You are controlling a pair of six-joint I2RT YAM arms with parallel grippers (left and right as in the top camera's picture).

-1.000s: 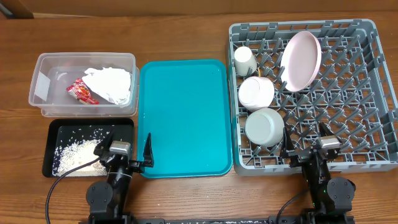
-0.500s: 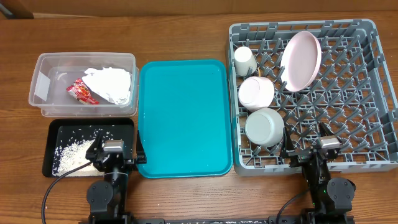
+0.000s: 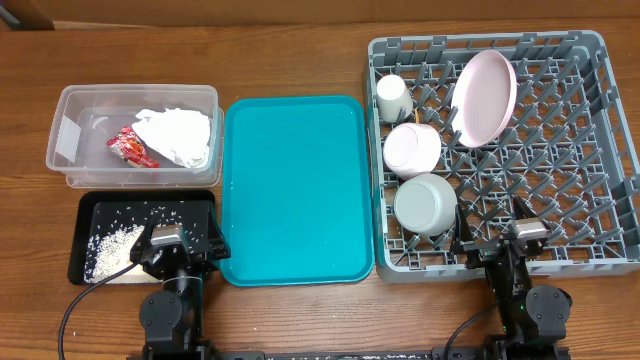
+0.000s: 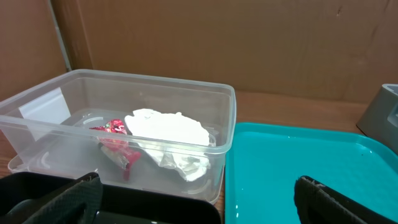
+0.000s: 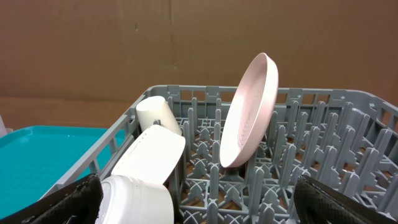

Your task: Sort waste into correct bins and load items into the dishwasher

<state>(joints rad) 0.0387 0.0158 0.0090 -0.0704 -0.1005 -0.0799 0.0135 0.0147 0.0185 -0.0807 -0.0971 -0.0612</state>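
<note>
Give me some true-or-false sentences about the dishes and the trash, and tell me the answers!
1. The pink plate stands on its edge in the grey rack. True.
2. The rice lies in the black tray. True.
3. The napkin lies in the black tray. False: it lies in the clear tub, beside the red wrapper.
4. The left end effector grips the red wrapper. False: it is open, with nothing between its fingers.
</note>
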